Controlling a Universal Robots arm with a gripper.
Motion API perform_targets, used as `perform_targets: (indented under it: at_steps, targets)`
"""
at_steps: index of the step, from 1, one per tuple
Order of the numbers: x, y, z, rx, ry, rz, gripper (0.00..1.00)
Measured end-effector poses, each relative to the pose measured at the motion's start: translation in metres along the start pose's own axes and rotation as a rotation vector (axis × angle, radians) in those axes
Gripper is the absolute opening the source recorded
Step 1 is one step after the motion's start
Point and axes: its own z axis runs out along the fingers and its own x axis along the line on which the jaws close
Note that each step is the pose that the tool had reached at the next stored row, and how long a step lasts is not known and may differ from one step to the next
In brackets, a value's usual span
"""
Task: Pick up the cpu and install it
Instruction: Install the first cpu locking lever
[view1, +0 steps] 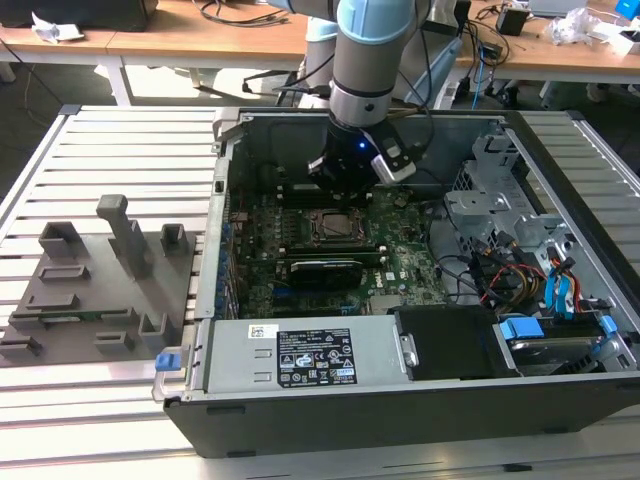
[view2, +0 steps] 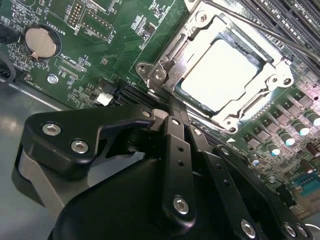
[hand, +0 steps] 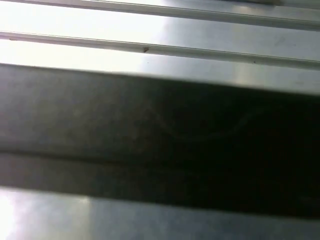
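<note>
Cpu (view2: 225, 75) is seated in the socket (view2: 220, 65) on the motherboard (view2: 115, 45). In the second wrist view its silvery top plate shows through the metal retention frame, which lies flat over its edges. A thin wire lever (view2: 260, 27) runs along one side of that frame.

Gripper (view1: 345, 180) hangs inside the open computer case (view1: 420, 400), just above the motherboard and a little toward the back wall from the socket. In the exterior view the socket (view1: 333, 226) sits just in front of the gripper body, not covered by it. Gripper is apart from the cpu and carries nothing that I can see. The fingers are closed; the second wrist view shows them with the black linkage (view2: 175, 150) and body.

Coin battery (view2: 41, 41) sits on the motherboard, well away from the socket, near the case wall. Black graphics card (view1: 325, 270) lies just in front of the socket, and the power supply (view1: 300, 355) runs along the case's front edge.

Grey tray (view1: 90, 290) with upright blocks sits on the slatted table (view1: 120, 140), outside the case at the exterior view's left, well apart from the socket.

First wrist view: blurred metal slats (hand: 150, 47) and a dark band, nothing more I can identify.
</note>
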Motion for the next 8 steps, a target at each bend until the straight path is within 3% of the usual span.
perform_targets:
  at_steps: [8]
  targets:
    - [-0.0015, -0.0011, 0.0009, 0.0001, -0.0002, 0.0, 0.11]
